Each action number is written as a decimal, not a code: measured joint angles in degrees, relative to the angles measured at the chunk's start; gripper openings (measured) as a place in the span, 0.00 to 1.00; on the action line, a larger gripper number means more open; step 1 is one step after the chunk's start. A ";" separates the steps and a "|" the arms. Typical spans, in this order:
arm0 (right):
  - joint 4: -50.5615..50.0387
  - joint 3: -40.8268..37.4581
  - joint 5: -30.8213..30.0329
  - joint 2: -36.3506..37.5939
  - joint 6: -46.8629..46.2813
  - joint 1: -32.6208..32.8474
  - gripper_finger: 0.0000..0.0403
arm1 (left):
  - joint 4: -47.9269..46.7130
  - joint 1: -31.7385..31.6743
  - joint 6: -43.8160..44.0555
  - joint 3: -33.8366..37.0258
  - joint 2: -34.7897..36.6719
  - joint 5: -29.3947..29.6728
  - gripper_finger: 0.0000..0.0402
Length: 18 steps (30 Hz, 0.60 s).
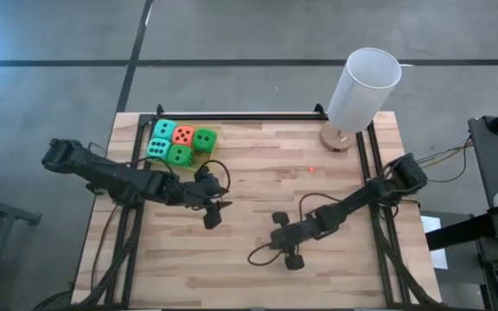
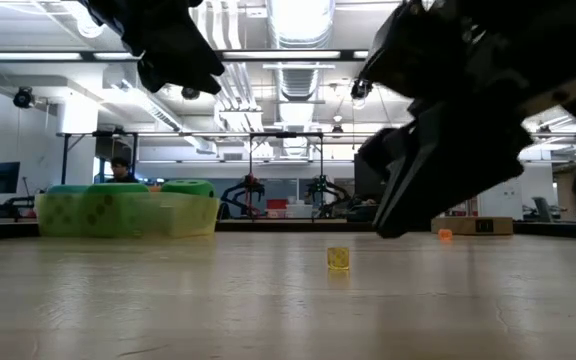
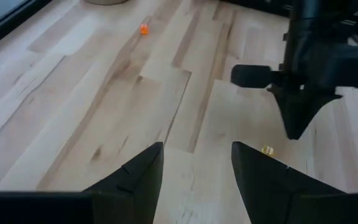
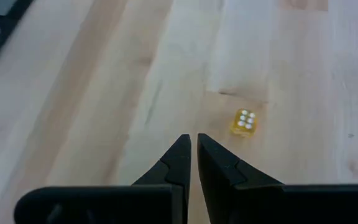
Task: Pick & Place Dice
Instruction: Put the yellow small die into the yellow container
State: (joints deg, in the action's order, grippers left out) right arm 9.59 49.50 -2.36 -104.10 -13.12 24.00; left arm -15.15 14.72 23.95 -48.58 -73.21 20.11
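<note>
Your right gripper [image 4: 193, 144], jaws together, hovers near the small translucent yellow die [image 4: 245, 121], seemingly ungrasped; open, then descend toward one o'clock. The left gripper [image 3: 194, 165] waits, jaws apart.

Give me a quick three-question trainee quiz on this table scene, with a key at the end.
1. True or false: the small translucent yellow die lies inside the translucent yellow tray.
2. How many soft cubes with black pips sit in that tray? A three, B five, C seven.
3. Fill in: the left tool is ___, with nothing between its fingers.
Key: 1 false, it lies on the wooden table, just ahead of the right tool; 2 B; 3 open.
</note>
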 joint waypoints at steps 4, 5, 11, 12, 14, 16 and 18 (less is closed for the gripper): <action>0.08 0.65 -0.01 -1.89 0.03 -0.93 0.07 | -0.05 0.20 0.01 0.04 0.00 -0.01 0.50; 0.25 0.88 -0.20 -2.41 0.01 -1.20 0.07 | -0.05 0.24 0.01 0.04 0.00 -0.01 0.51; 0.24 1.93 -0.70 -4.80 1.25 -3.71 0.07 | 0.27 0.24 0.01 0.02 0.00 -0.01 0.53; 0.32 2.23 -0.80 -5.17 1.73 -4.19 0.07 | 0.37 0.24 0.01 0.02 0.00 -0.01 0.53; 0.32 2.75 -0.43 -5.72 2.86 -5.21 0.07 | 0.34 0.24 0.01 0.04 0.00 -0.01 0.54; 0.45 3.53 -0.06 -6.57 3.84 -6.31 0.07 | 0.34 0.24 0.01 0.04 0.00 -0.03 0.54; 0.77 4.35 -0.01 -7.31 4.33 -7.26 0.07 | 0.36 0.34 0.01 -0.09 0.00 -0.02 0.54</action>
State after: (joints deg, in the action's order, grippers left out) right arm 10.36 53.85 -2.37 -111.41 -8.78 16.73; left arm -14.79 15.06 23.97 -48.66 -73.21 20.08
